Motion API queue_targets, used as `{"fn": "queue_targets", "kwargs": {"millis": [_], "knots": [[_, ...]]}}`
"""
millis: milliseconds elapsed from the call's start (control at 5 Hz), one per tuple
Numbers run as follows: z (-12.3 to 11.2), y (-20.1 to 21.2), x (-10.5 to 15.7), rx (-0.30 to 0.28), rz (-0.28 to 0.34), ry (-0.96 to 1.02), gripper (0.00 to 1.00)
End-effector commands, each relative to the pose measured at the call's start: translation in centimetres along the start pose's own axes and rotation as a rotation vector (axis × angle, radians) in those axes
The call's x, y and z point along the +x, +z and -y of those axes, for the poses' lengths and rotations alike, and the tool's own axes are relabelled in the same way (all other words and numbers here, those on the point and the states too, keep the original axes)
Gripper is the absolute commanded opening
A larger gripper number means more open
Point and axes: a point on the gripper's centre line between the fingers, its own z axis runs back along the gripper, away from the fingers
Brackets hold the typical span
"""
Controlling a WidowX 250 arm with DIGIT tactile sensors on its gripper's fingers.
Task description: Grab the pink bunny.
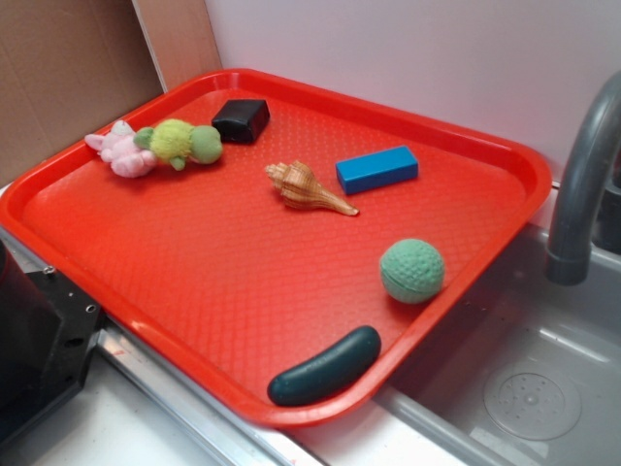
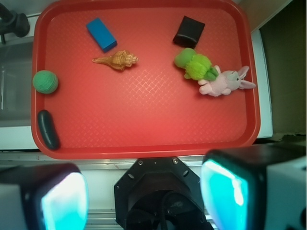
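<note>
While no writing is readable, the fuzzy pink bunny (image 2: 225, 83) lies touching the plush turtle (image 2: 195, 65) on the dimpled red tray (image 2: 144, 120). Gripper (image 2: 144, 194) fingers (image 2: 64, 199) stand spread apart, holding nothing.

Black octagonal base mount (image 2: 161, 191) with screws; tool fingers (image 2: 225, 191) pale grey, cyan-padded.

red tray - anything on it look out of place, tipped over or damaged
Nothing looks damaged or spilled. The only oddity: the pink bunny lies on its side, pressed against the green plush turtle near the red tray edge, so the two touch.
</note>
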Motion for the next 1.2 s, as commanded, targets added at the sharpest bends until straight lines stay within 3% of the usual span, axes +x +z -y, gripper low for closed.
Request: {"fn": "queue_targets", "kwargs": {"millis": [0,200,400,600,1000], "knots": [[0.0,0.0,0.0,0.0,0.0,0.0,1.0],[-3.7,-3.7,1.9,0.071,-0.017,0.245,1.0],[-5.1,-5.6,2.4,0.066,0.022,0.495,1.0],[-6.1,-7.8,2.1,0.109,0.034,0.742,1.0],[-6.1,-7.8,2.1,0.109,0.034,0.742,1.0]]}}
